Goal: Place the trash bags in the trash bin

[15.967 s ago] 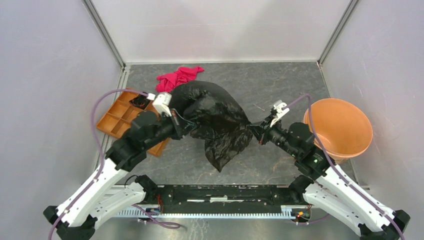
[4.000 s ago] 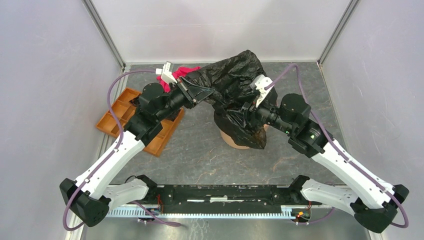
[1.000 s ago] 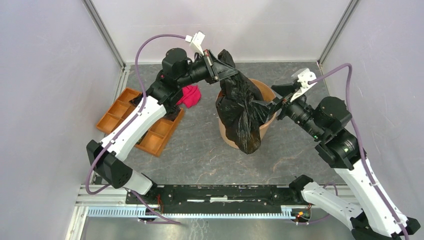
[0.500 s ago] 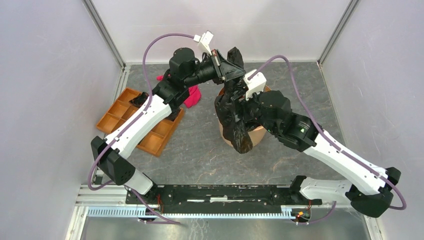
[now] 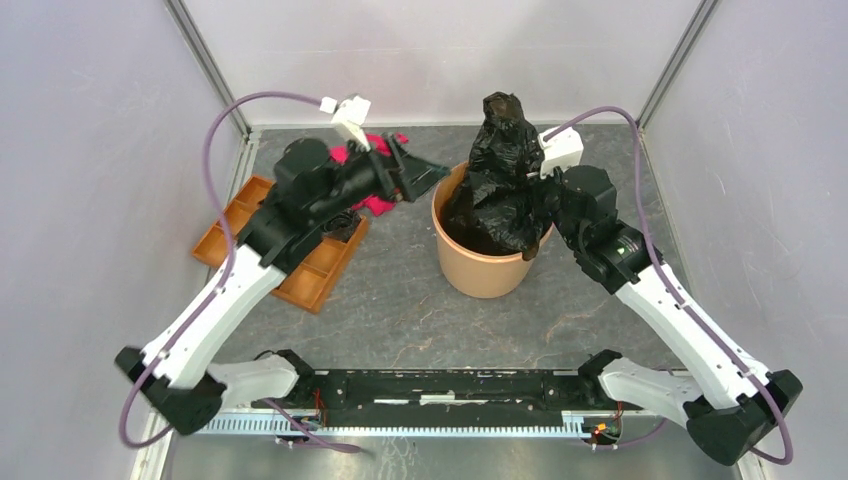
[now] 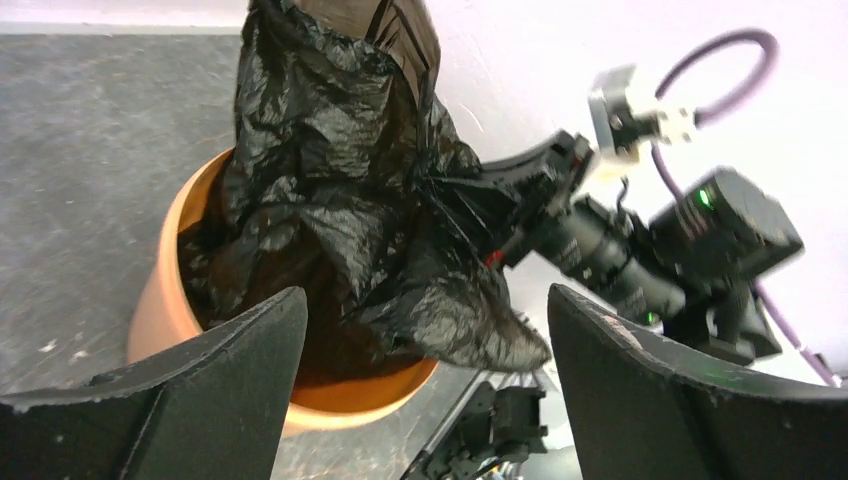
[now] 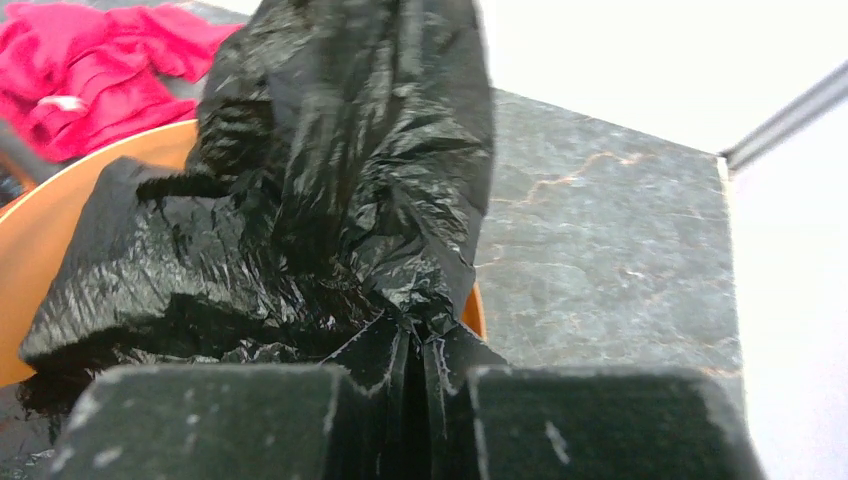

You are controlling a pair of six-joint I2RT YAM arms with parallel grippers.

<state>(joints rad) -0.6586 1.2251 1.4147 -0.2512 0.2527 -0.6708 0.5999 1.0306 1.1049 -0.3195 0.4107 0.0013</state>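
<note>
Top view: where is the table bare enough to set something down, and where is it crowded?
Bare table lies between the orange tray and the trash bin, down to the near edge, and in the far right corner. Crowded: around the bin's far side, with the open left gripper, pink cloth, and right gripper clamping the trash bag.

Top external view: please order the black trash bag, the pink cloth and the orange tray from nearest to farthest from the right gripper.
1. black trash bag: pinched by the fingers of the right gripper, standing in the trash bin.
2. pink cloth: left of the bin.
3. orange tray: farthest left, near the wall.
</note>
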